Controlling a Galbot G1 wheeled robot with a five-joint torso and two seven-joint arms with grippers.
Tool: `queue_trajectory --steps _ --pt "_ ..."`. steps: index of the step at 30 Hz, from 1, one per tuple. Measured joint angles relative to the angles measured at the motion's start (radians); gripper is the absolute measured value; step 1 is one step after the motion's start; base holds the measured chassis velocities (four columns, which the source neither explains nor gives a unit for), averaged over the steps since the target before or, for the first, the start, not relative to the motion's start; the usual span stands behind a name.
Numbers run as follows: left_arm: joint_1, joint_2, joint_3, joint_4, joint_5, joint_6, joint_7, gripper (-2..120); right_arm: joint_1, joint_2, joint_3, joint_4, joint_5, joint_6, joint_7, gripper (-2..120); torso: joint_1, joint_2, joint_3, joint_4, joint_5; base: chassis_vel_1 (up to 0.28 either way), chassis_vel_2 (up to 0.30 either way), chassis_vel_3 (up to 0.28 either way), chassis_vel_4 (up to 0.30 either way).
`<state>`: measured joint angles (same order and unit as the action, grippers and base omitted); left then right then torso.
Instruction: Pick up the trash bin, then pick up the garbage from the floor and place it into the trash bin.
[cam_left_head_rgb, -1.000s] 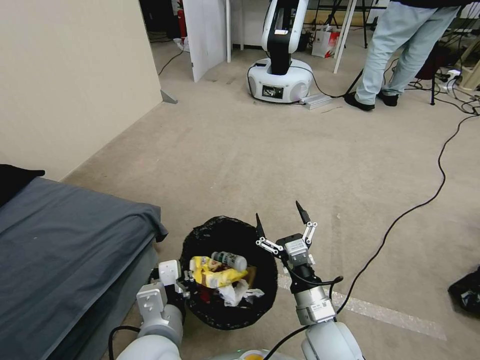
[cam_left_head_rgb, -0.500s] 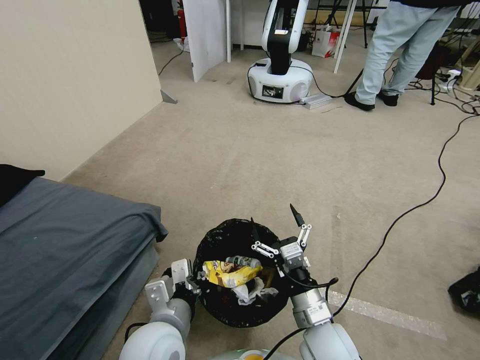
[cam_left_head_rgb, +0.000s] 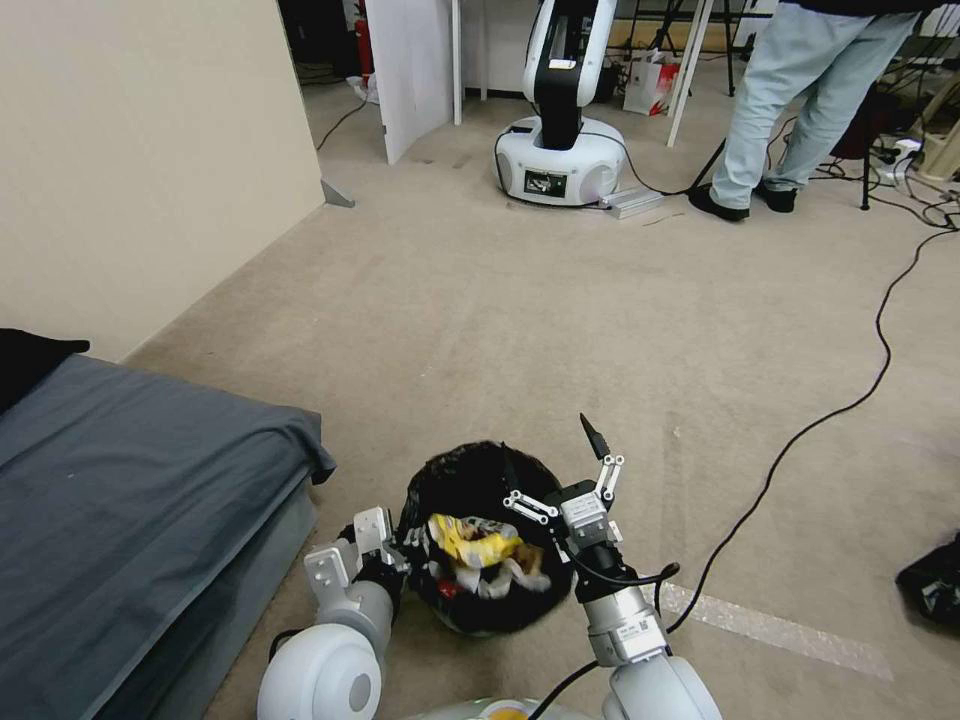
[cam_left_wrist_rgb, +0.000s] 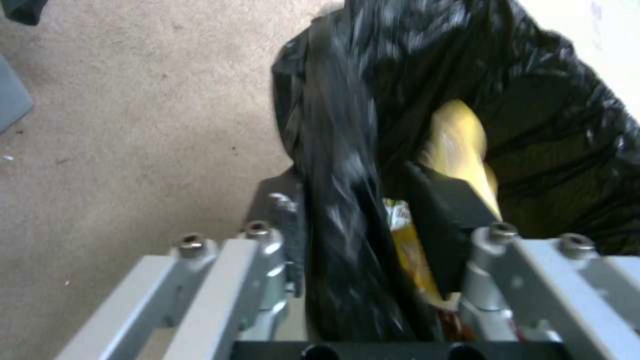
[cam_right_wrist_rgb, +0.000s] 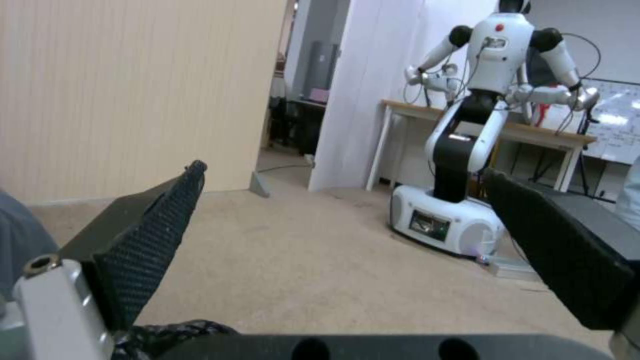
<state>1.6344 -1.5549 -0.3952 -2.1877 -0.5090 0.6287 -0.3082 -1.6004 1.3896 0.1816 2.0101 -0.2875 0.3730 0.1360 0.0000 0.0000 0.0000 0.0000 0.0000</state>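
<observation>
The trash bin (cam_left_head_rgb: 478, 478), lined with a crinkly black bag, sits low in the head view, tipped a little toward me. My left gripper (cam_left_head_rgb: 398, 548) is opening at its near-left rim. In the left wrist view the fingers (cam_left_wrist_rgb: 437, 215) stand on both sides of the black liner (cam_left_wrist_rgb: 347, 150). Garbage lies inside the bin: a yellow wrapper (cam_left_head_rgb: 480, 542), white tissue (cam_left_head_rgb: 503, 582) and a red scrap (cam_left_head_rgb: 446, 590). The yellow wrapper (cam_left_wrist_rgb: 460, 145) also shows beside the inner finger. My right gripper (cam_left_head_rgb: 548, 447) stands open at the bin's right rim, holding nothing, its black pads (cam_right_wrist_rgb: 157, 235) wide apart over the floor (cam_left_head_rgb: 560, 320).
A grey bed (cam_left_head_rgb: 130, 500) fills the left side, beside a beige wall (cam_left_head_rgb: 140, 150). A black cable (cam_left_head_rgb: 800, 430) snakes across the carpet on the right, and a black bag (cam_left_head_rgb: 935, 585) lies at the right edge. Another robot (cam_left_head_rgb: 560, 110) stands far ahead. Pale tape (cam_left_head_rgb: 770, 630) marks the carpet.
The left arm has carried the bin rightward, toward the right gripper, and the bin now sits lower. The right gripper has drawn back slightly and stays open.
</observation>
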Motion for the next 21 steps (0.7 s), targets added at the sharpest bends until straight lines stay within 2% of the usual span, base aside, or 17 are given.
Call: queue_trajectory --steps 1,3,5,6,9,11,12,14,21 --pt "-0.005 0.000 -0.003 0.000 -0.004 -0.002 0.001 46 -0.001 0.001 -0.001 -0.001 -0.002 0.000 -0.003 100 0.000 0.000 0.000 0.0000 0.0000 0.000 0.000 0.000 0.000" --pt "-0.009 0.000 -0.005 0.000 -0.008 -0.004 0.001 49 -0.002 0.001 -0.001 -0.002 -0.003 0.000 -0.004 100 0.000 0.000 0.000 0.0000 0.0000 0.000 0.000 0.000 0.000" --pt "-0.016 0.001 -0.010 -0.002 -0.013 -0.009 0.001 61 -0.002 0.003 -0.002 -0.003 -0.005 0.000 -0.006 100 0.000 0.000 0.000 0.0000 0.0000 0.000 0.000 0.000 0.000" --pt "-0.016 0.001 -0.010 -0.002 -0.013 -0.009 0.001 61 -0.002 0.003 -0.002 -0.003 -0.005 0.000 -0.006 100 0.000 0.000 0.000 0.0000 0.0000 0.000 0.000 0.000 0.000" --pt "-0.020 0.002 -0.013 -0.015 -0.014 -0.018 0.005 74 0.001 0.005 -0.003 -0.005 -0.006 -0.001 -0.008 100 0.000 0.000 0.000 0.0000 0.0000 0.000 0.000 0.000 0.000" --pt "-0.021 0.002 -0.013 -0.017 -0.014 -0.019 0.006 76 0.001 0.006 -0.003 -0.006 -0.006 -0.001 -0.008 100 0.000 0.000 0.000 0.0000 0.0000 0.000 0.000 0.000 0.000" --pt "-0.022 0.001 -0.013 -0.026 -0.014 -0.024 0.012 84 0.002 0.006 -0.004 -0.008 -0.007 -0.001 -0.008 100 0.000 0.000 0.000 0.0000 0.0000 0.000 0.000 0.000 0.000" --pt "-0.026 -0.001 -0.017 -0.031 -0.014 -0.030 0.017 93 0.001 0.007 -0.005 -0.012 -0.009 -0.001 -0.009 100 0.000 0.000 0.000 0.0000 0.0000 0.000 0.000 0.000 0.000" --pt "-0.023 -0.006 -0.018 -0.041 -0.012 -0.042 0.022 98 -0.005 0.008 -0.007 -0.017 -0.013 0.005 -0.009 100 0.000 0.000 0.000 -0.0001 -0.0001 0.000 0.000 0.000 0.000"
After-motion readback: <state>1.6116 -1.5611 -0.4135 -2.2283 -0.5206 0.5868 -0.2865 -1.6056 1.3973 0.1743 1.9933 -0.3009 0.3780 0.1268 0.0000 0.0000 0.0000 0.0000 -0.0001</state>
